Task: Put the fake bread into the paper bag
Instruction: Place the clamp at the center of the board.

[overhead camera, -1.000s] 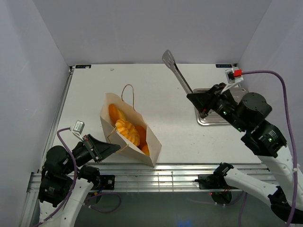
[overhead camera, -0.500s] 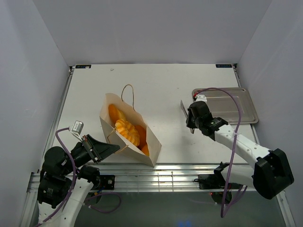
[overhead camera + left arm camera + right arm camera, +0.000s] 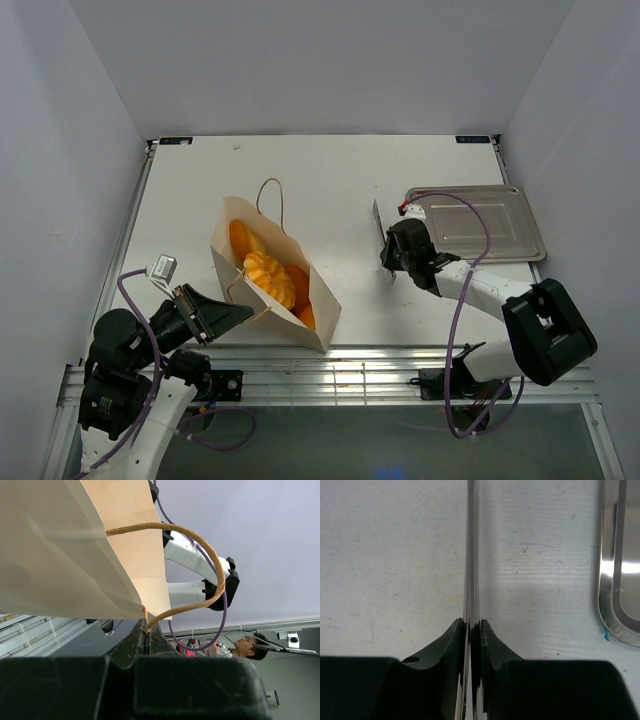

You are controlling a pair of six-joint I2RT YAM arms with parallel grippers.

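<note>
Over on the left, the left gripper (image 3: 146, 631) is held high by the near corner of the table (image 3: 330, 180), its fingers pinched tight together on the thin brown cord handle (image 3: 172, 527) of the paper bag (image 3: 318, 312); the wrist camera shows the cord running straight down into the closed tips, with the tan bag wall rising just above them. The bag stands open on the table a little left of centre, its mouth facing up and its second handle looping out at the far side. The fake bread (image 3: 268, 275) is inside it: several golden-orange pieces packed together, a ridged one in the middle and smoother ones at either end. Further right, well apart from the bag, the right gripper (image 3: 472, 626) is down near the tabletop with its two fingers clamped on the metal tongs (image 3: 471, 555), which it holds edge-on so the thin blades reach away from it over the white surface. Just beyond that gripper, at the far right, lies the shallow silver tray (image 3: 500, 228), flat on the table.
</note>
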